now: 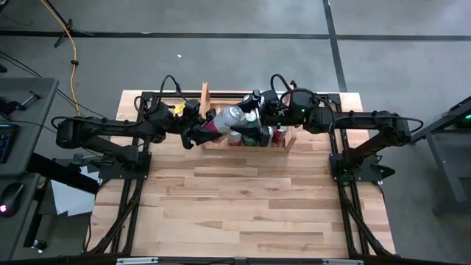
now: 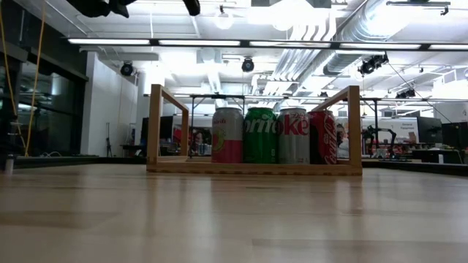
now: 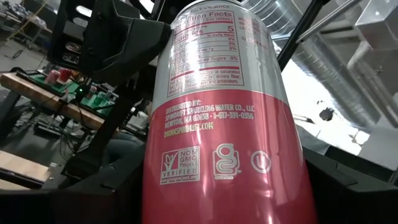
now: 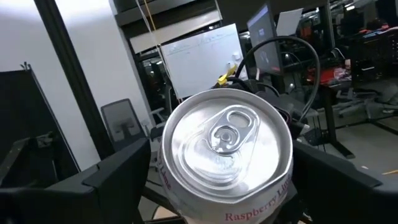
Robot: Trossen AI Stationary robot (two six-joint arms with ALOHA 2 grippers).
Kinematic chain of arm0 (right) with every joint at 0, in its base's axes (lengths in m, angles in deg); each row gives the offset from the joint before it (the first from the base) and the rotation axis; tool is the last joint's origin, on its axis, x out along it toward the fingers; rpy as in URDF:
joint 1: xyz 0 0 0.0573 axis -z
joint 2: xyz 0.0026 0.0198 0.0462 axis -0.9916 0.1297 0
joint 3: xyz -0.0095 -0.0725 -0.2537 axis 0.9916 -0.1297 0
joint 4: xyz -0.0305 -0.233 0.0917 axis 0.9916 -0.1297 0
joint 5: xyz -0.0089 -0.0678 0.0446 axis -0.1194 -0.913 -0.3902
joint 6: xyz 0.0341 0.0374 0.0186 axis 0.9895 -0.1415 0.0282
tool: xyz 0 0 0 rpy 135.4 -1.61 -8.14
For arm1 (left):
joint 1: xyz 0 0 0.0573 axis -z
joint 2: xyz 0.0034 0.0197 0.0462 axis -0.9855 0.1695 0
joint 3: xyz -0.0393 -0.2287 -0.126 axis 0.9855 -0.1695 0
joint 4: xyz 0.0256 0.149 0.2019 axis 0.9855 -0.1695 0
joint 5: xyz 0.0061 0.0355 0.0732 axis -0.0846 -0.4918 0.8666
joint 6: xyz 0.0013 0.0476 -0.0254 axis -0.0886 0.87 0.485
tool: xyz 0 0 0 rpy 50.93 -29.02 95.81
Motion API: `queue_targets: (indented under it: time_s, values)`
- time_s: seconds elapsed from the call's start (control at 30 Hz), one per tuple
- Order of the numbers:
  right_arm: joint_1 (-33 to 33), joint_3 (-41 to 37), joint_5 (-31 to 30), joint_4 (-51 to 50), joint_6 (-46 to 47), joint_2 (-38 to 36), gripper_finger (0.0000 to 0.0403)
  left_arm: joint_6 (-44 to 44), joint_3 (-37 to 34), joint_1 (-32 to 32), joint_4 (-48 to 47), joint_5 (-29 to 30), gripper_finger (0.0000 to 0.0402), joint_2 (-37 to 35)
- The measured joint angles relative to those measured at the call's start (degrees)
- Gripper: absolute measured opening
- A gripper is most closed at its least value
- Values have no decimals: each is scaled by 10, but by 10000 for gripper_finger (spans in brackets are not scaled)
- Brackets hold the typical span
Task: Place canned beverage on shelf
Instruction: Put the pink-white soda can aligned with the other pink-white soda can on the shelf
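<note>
Pale butcher-block planks make up the table (image 1: 243, 206), which stands on a grey concrete floor; the low view looks across it into a bright workshop with white ducts and strip lights overhead. At the far edge of the table sits the shelf (image 2: 155, 128), a low pale wooden rack with two upright side boards, and on its slatted base four cans stand upright in front of more cans, side by side and touching: a pink and white can (image 2: 227, 136), a green can (image 2: 260, 136), a silver can (image 2: 294, 136) and a red can (image 2: 323, 136). They fill the right part of the rack, leaving a free slot beside the left board. Above the shelf, in the high view, both arms meet over another can — the raspberry can (image 1: 229, 118), silver on top and pink lower down, held tilted in the air well above the rack. The left gripper (image 1: 200, 131) comes in from the left and its jaws are closed around the can's pink body; the left wrist view is filled by that can (image 3: 224, 124), its nutrition label and printed marks up close. The right gripper (image 1: 254, 126) reaches in from the right, its jaws spread wide on either side of the can's top end; the right wrist view faces the lid and pull tab (image 4: 227, 134) straight on, with a dark finger (image 4: 118, 168) on each side.
</note>
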Motion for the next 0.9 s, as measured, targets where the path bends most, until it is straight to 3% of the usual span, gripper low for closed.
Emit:
queue_targets:
  time_s: [0.3, 0.67, 0.7, 0.83, 0.9]
  values:
    - [0, 0, 0, -9, 1, 0, 282, 11, -1, -9, -4, -1, 275, 0]
    - [4, 0, 9, -14, -17, -3, 279, 35, -1, -17, -12, -4, 275, 0]
    - [7, -1, 11, -16, -16, -5, 279, 31, -1, -21, -16, -8, 281, 0]
    - [22, -2, -3, -66, -20, -27, 279, 10, 1, -46, -59, -10, 373, -3]
    - [30, -2, -2, -94, -26, -39, 279, 0, 1, -57, -77, -21, 377, -3]
